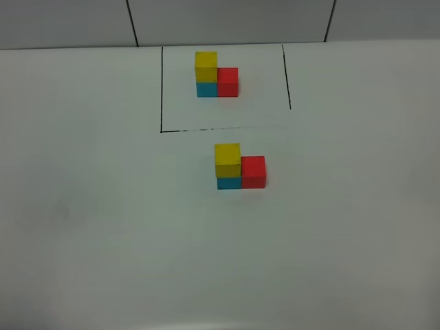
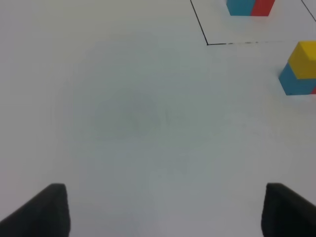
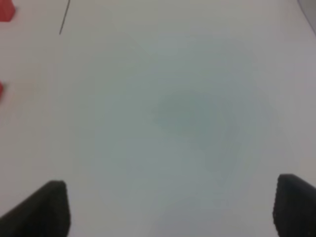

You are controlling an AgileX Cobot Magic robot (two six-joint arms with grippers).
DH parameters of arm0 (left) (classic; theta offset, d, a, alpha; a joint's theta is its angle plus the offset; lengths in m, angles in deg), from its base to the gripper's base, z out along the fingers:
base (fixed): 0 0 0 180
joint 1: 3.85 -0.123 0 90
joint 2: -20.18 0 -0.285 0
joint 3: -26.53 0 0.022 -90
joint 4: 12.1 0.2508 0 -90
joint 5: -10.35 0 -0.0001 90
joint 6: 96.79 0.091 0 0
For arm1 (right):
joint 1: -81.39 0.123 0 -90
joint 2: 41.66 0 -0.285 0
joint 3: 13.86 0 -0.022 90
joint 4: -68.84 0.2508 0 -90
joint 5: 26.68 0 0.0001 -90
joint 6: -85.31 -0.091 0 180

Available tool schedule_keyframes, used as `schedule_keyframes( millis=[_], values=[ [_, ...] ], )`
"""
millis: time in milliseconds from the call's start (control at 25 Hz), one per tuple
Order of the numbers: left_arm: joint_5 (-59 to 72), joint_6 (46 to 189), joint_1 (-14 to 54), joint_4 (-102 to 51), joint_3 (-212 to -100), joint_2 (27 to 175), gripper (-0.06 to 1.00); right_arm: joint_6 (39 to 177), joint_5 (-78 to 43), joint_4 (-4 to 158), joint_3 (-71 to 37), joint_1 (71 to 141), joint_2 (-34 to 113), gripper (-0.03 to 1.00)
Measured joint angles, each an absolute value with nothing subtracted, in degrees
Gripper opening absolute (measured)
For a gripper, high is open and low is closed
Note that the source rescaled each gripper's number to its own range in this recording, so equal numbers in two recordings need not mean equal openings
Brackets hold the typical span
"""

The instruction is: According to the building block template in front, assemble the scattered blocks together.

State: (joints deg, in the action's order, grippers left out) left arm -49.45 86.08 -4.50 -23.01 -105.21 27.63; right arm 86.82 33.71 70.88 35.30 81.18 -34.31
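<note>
The loose blocks [image 1: 240, 167] already sat joined just in front of the outlined template [image 1: 216, 75], yellow on blue with red touching alongside, same as the model. Both arms were clear of the overhead view. The left gripper [image 2: 165, 210] and right gripper [image 3: 173, 210] were each spread wide over bare table [image 1: 103, 227], holding nothing. Honestly the only risk I saw was an arm swinging through and knocking the yellow cube off, since it just rested there.

My right gripper [image 3: 168, 210] hangs with its dark fingertips [image 3: 47, 205] spread wide over the bare white table [image 3: 187, 113]; red block edges [image 3: 6, 11] and a thin black line [image 3: 64, 17] sit at the frame's margin.
</note>
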Motion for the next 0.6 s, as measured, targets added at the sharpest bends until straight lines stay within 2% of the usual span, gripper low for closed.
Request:
schedule_keyframes(
  millis=[600],
  values=[
    [-49.45,86.08,-4.5,-23.01,-105.21,27.63,0.96,87.42,33.71,71.69,35.3,81.18,-34.31,0.74]
  ],
)
